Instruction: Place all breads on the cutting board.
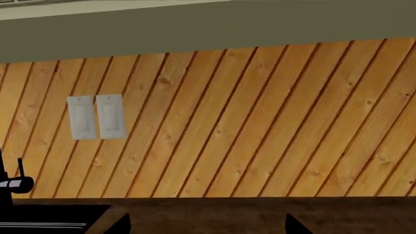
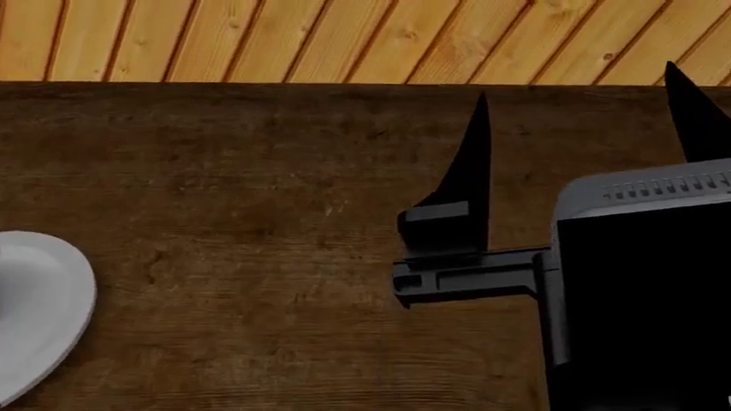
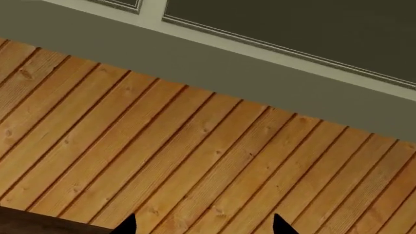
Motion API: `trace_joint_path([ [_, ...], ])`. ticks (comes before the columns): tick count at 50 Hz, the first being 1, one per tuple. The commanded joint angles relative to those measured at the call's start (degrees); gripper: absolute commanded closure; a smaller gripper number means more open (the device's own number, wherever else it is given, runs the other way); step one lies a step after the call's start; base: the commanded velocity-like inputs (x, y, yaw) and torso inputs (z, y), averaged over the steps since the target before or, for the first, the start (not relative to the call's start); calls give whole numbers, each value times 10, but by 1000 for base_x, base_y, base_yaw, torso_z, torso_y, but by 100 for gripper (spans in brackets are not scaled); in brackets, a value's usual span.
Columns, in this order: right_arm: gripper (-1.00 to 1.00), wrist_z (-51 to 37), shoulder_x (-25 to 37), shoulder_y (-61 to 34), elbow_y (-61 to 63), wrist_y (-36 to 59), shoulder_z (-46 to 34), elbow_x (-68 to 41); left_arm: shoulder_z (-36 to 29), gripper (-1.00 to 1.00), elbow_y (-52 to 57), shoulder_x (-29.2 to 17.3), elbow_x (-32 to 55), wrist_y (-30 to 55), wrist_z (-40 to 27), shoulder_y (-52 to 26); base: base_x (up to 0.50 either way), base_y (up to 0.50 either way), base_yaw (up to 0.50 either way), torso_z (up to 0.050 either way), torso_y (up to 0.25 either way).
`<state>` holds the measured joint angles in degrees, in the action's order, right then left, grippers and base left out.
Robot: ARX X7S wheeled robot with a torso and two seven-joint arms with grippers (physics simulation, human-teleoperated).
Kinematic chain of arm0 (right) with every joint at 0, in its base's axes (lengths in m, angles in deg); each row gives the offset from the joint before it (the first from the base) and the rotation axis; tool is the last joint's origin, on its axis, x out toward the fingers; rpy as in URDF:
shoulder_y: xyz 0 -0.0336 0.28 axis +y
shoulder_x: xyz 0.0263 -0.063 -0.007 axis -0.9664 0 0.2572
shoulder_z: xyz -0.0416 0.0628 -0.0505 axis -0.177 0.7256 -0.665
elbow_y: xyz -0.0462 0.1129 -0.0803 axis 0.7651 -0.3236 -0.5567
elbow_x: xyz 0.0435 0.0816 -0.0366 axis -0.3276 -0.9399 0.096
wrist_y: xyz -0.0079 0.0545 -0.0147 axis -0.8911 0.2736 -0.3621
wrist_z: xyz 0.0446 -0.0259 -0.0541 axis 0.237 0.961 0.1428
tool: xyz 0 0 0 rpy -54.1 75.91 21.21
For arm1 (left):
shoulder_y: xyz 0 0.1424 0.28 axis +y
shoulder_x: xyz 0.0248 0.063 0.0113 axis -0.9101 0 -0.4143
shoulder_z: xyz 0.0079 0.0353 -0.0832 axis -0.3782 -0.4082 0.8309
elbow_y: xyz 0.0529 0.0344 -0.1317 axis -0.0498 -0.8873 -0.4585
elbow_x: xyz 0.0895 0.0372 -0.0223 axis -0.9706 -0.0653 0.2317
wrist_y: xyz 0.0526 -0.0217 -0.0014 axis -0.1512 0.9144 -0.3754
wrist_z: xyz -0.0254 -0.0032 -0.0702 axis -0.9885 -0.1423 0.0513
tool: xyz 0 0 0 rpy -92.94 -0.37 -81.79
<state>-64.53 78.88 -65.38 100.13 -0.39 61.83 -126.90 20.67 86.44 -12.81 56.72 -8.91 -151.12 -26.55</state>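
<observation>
While over brown table (image 2: 228,214), rt claw (image 2: 577,86): black fingers (image 2: 471,188) wide apart.

A dark brown wooden countertop (image 2: 252,248) runs up to a wall of diagonal pine planks (image 1: 260,122). On this wall, above the countertop, sit two white switch plates (image 1: 96,117). Above the planks is the grey-green underside of wall (image 3: 195,63) cabinets, then their framed doors (image 3: 273,46).
</observation>
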Motion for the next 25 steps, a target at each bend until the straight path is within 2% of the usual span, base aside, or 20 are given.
trace_joint_path([
  [1,-100,-3,7,4,-2,-14,-5,1,-3,-100,2,-5,-3,-8,2,2,289,15,0,0,0],
  [25,-100,-4,16,12,-3,-35,-22,6,-5,-100,9,-15,-10,-20,9,14,294,47,0,0,1],
])
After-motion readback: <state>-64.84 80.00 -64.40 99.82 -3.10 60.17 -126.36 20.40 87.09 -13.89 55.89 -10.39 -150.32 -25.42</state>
